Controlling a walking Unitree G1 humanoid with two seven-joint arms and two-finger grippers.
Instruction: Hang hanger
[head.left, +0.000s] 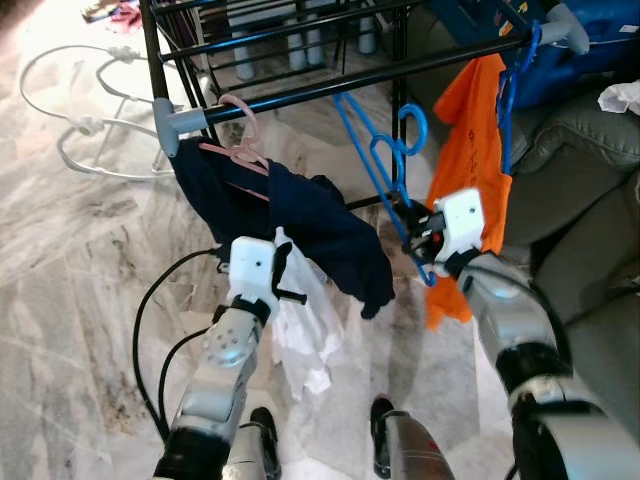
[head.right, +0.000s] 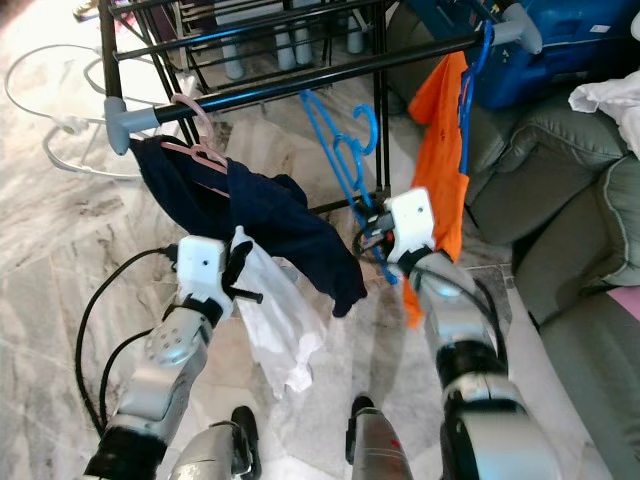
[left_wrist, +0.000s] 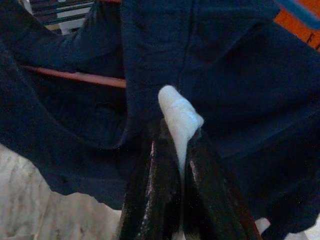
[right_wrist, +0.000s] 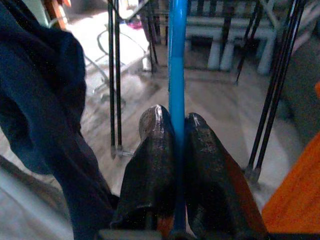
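The right gripper (head.left: 418, 238) pinches the blue hanger (head.left: 385, 170) below the rack's front rail (head.left: 330, 88); lift so its hook clears the rail, then lower; the left gripper (left_wrist: 177, 150) clamps white cloth (head.left: 305, 320).

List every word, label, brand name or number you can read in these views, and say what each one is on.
None can be read.
The blue container behind the drying rack carries no legible print.
The white housings behind the left pincer and right pincer are blank.
The navy garment, orange shirt, white cloth and blue hanger show no lettering.
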